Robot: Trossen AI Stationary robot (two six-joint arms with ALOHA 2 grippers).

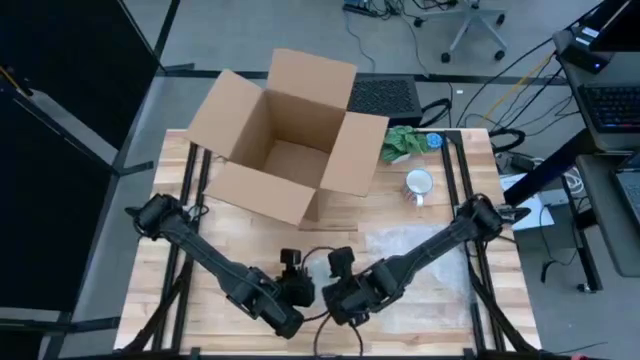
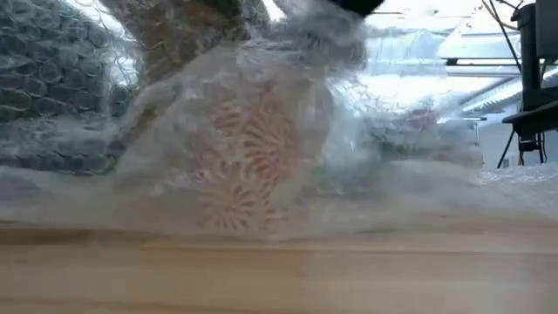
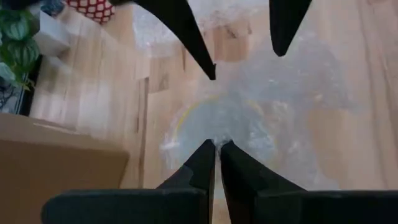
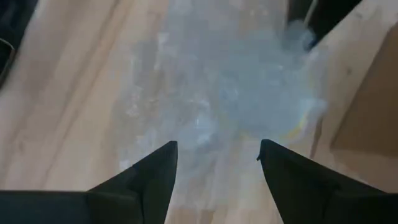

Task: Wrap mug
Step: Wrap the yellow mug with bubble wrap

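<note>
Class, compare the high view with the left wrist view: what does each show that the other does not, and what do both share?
Only the high view shows the open cardboard box whole, the white mug beside it, and both arms reaching to the near table edge. Only the left wrist view shows the left gripper with fingers pinched together on the bubble wrap, and the right gripper open opposite it. Both show the wooden table, the wrap and the green plant.
</note>
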